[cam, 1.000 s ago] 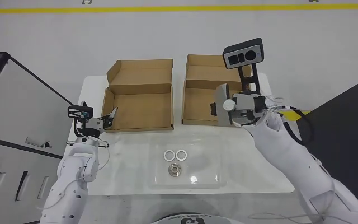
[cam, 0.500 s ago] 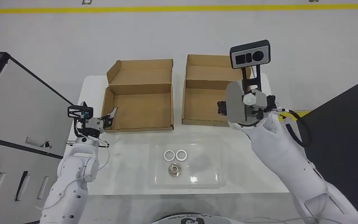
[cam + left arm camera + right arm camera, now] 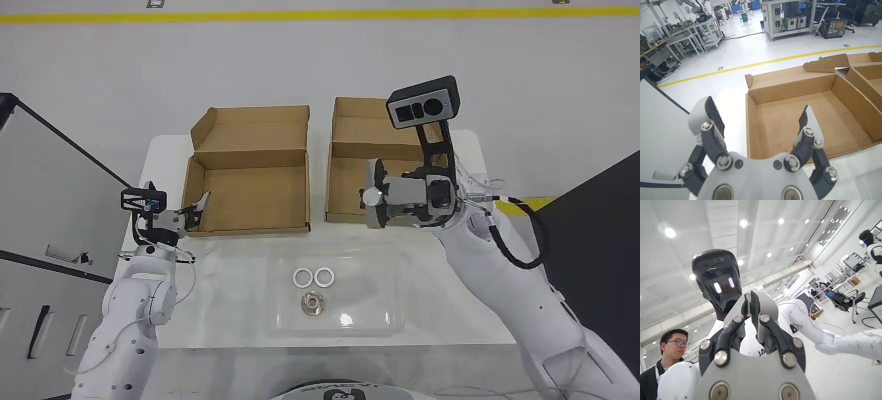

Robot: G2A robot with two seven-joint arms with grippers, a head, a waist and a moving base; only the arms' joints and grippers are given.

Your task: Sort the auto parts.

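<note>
— Where's the right gripper [image 3: 750, 301]?
— Raised over the right cardboard box [image 3: 345, 185], its fingers pinched on a threaded bolt [image 3: 748, 306], which lies lengthwise between the pads.
— And the left gripper [image 3: 758, 108]?
— Spread wide and holding nothing, at the outer edge of the left cardboard box [image 3: 791, 113].
— The other parts?
— Two white rings [image 3: 301, 276] sit side by side in a clear plastic tray on the table [image 3: 230, 290], with a round metal part [image 3: 314, 302] just beside them, nearer the robot.

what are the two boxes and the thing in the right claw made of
Left box and right box: brown cardboard, matte, with folded flaps and raw cut edges. Bolt pinched in the right claw: metal, likely steel, silvery grey with visible threads; whether it is plated cannot be told.
</note>
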